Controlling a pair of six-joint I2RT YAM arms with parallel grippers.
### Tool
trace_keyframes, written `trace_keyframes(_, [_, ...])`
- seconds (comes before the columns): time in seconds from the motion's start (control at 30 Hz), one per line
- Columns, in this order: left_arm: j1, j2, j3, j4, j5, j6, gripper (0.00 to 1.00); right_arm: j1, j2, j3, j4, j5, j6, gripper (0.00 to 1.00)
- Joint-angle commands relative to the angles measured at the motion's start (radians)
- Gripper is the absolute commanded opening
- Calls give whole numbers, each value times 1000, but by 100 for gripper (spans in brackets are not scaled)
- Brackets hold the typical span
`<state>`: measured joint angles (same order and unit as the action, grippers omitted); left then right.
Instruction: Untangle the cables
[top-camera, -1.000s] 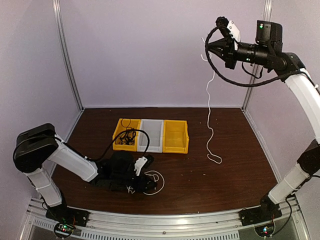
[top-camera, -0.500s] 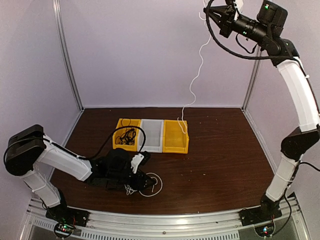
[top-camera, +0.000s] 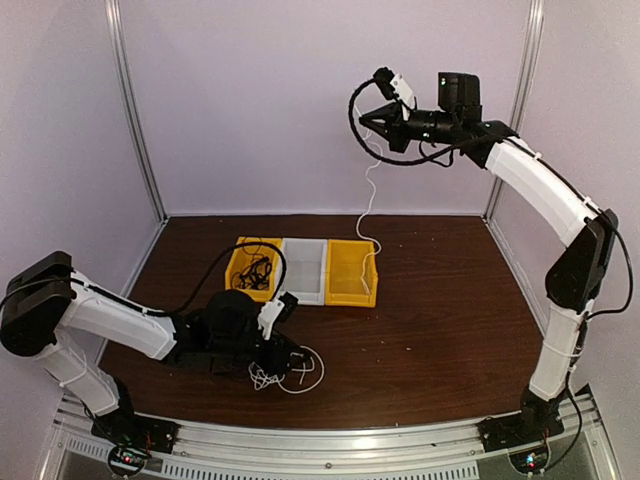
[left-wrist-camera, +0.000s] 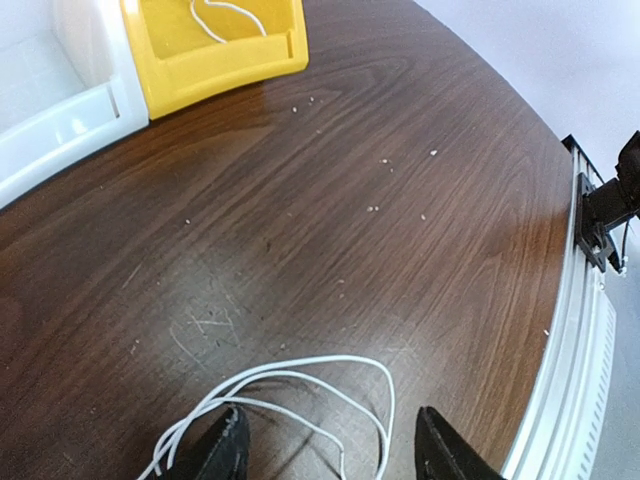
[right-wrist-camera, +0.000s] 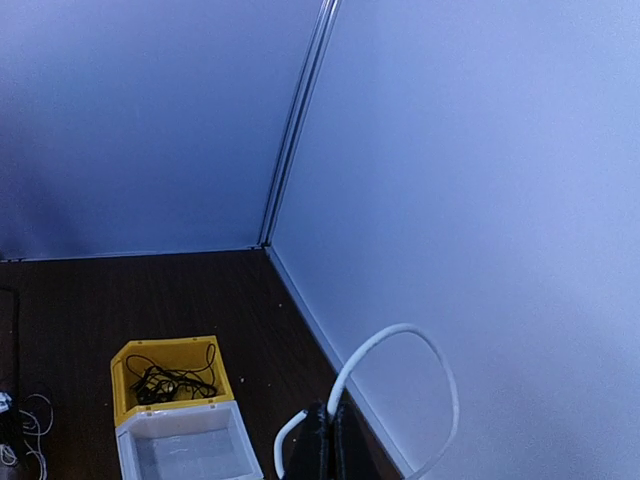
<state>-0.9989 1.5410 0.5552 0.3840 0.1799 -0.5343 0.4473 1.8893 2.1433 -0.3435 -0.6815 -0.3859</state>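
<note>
My right gripper is raised high at the back and shut on a white cable. The cable hangs down, and its lower end lies in the right yellow bin. In the right wrist view the fingers pinch that cable, which loops above them. My left gripper is low on the table and open. Its fingertips straddle loops of another white cable, also seen from above. Black cables lie bunched in the left yellow bin.
A white bin stands between the two yellow bins. The brown table is walled at the back and sides. A metal rail runs along its near edge. The right yellow bin and the white bin show beyond my left gripper.
My right gripper carried the white cable left, rose, then came down; the cable's end went from the right table area into the right yellow bin. My left gripper rose slightly by the loops.
</note>
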Motion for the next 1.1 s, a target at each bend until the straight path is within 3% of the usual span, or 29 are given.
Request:
trace_keyframes(0.0, [-4,-66,-28,8,-41,-4,58,5,-91,-180,89,-70,27,0])
trace_keyframes(0.2, [-3,-135,-50,-20,-95,7,61,11,-192,-444,169,-106,39,0])
trace_keyframes(0.57, [-4,-161,-52,-44,-150,27,62,23,-197,-642,215,-100,72,0])
trace_keyframes(1.07, [0,-239,-59,-104,-287,25,64,97,3,-632,15,1,-7,0])
